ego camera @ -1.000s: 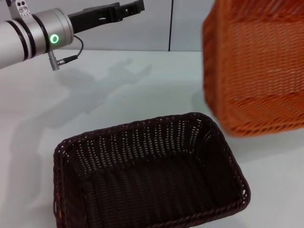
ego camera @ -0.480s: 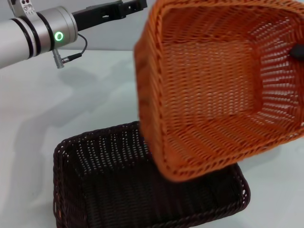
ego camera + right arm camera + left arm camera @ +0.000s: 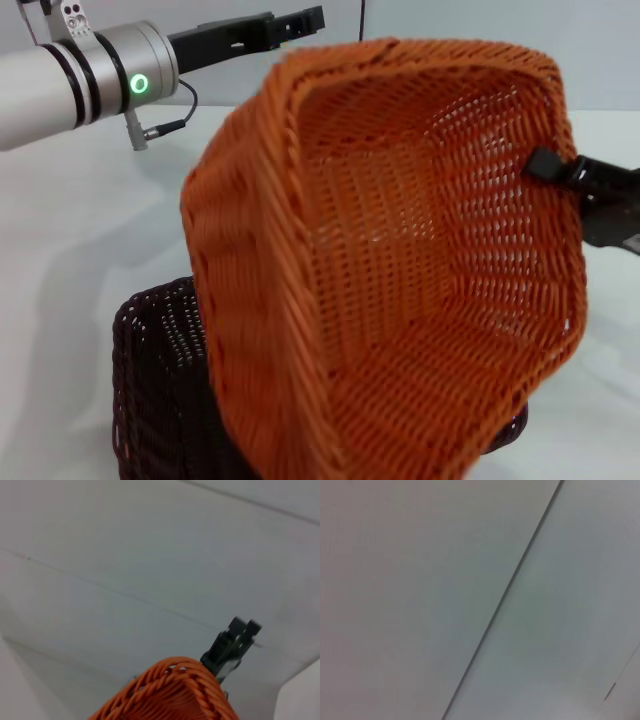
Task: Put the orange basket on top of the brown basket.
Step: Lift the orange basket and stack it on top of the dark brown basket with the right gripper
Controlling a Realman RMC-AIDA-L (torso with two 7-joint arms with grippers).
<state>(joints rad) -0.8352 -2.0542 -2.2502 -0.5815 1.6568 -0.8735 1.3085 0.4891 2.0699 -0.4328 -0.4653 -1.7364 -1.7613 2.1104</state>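
Swinging in from the right side, the orange basket (image 3: pixel 400 270) now fills most of the head view, where half a second ago it sat higher and further right, and a second ago only showed at the right edge. It hangs in the air, tipped steeply so its open mouth faces the robot, its braided rim nearest the camera and its woven floor turned away.

The right gripper (image 3: pixel 560 172) reaches in from the right edge and is clamped on the orange basket's right-hand rim, one dark finger (image 3: pixel 543 163) showing inside the wall. From the right wrist view, a corner of the orange weave (image 3: pixel 175 692) sits close to the lens with the other arm's dark claw (image 3: pixel 231 645) beyond it.

Below, the brown basket (image 3: pixel 155 390) rests on the white table (image 3: pixel 100 220) near its front edge, mostly hidden behind the orange one, only its left end and a sliver at the lower right visible. I cannot tell whether the two baskets touch.

The left gripper (image 3: pixel 300 20) is held high over the table's far left side; whether it is spread or closed, I cannot tell.
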